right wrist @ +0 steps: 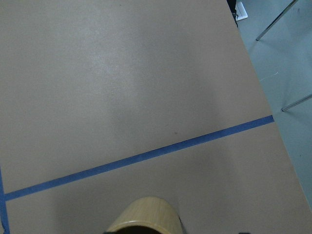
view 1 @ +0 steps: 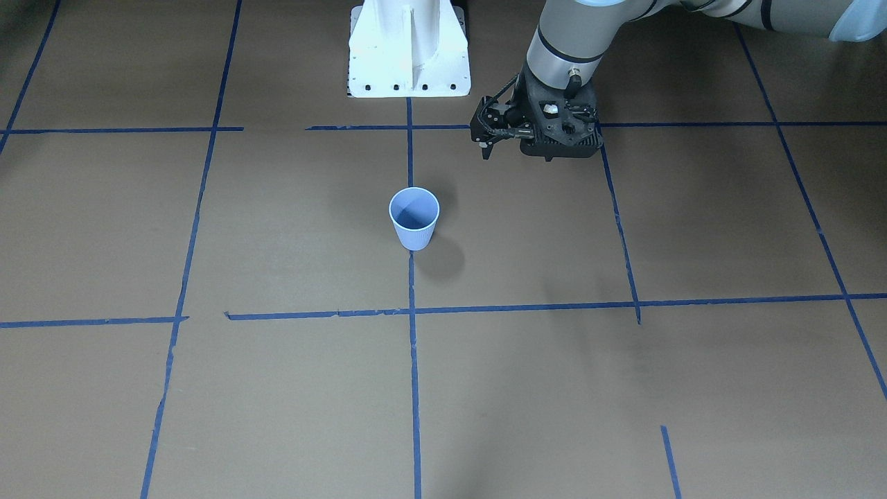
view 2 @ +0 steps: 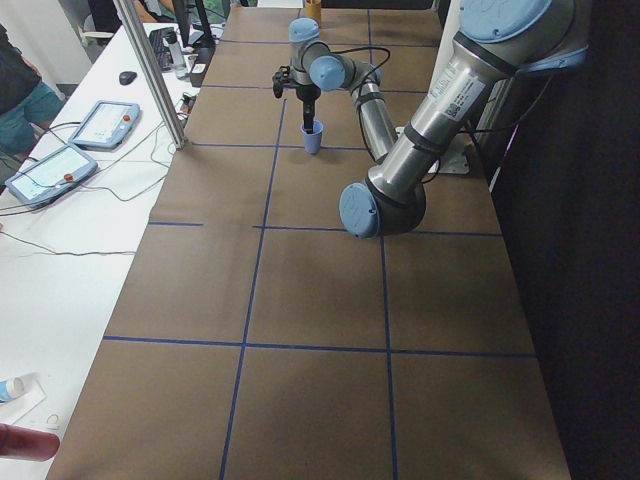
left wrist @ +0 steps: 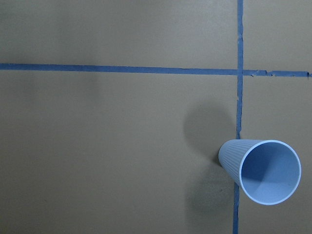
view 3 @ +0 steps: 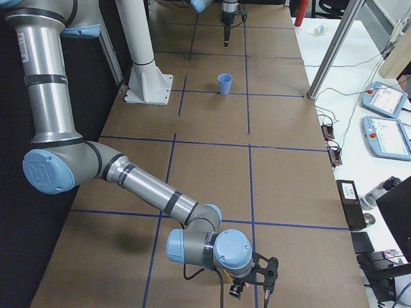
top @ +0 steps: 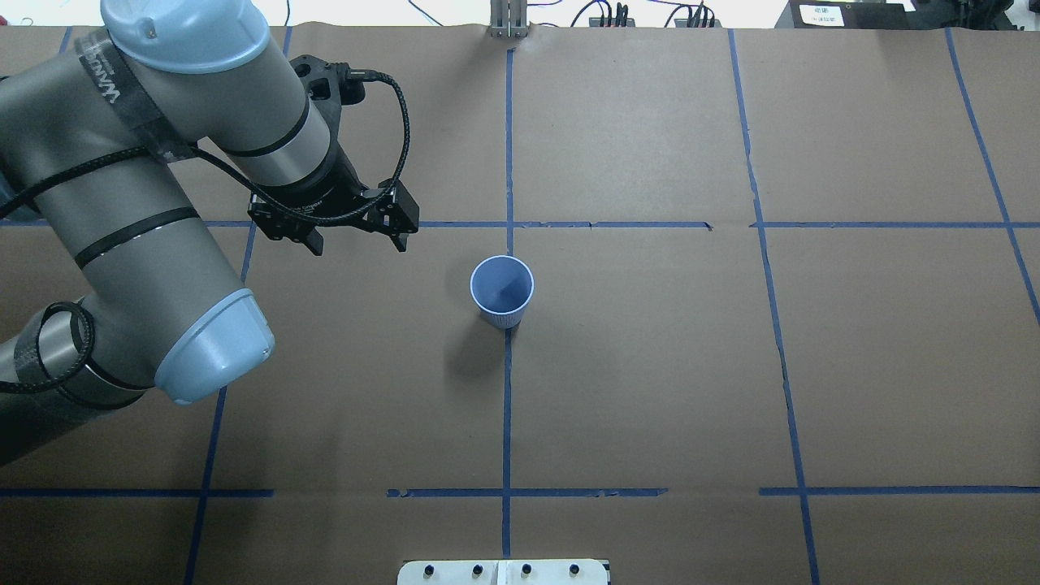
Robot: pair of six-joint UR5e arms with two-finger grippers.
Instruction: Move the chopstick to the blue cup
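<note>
Your left claw (top: 357, 240) hangs with its two fingers (top: 400, 236) spread wide and nothing visible between them. In the overhead view it sits left of centre, up and to the left of the blue cup (top: 502, 292) and apart from it. Your right claw (view 3: 253, 289) shows only at the bottom edge of the right-side view, over the near end of the table (view 3: 212, 173). From there you cannot tell how far its fingers are parted or whether they hold anything. You get little in the way of writing. Pale lettering runs along a dark band (top: 101, 69) on the left arm (top: 146, 236) in the upper left of the overhead view, but it is too skewed to read. A white label (top: 821, 12) in that view's upper right corner is too small to make out. The blue cup stands upright near the middle of the overhead frame, on a blue tape line (top: 507, 406), and its mouth shows only its own blue wall and floor. A tan cylinder (right wrist: 143, 214) pokes in at the bottom edge of the right wrist view, and its inside is hidden from you. You cannot pick out the chopstick in any view.
</note>
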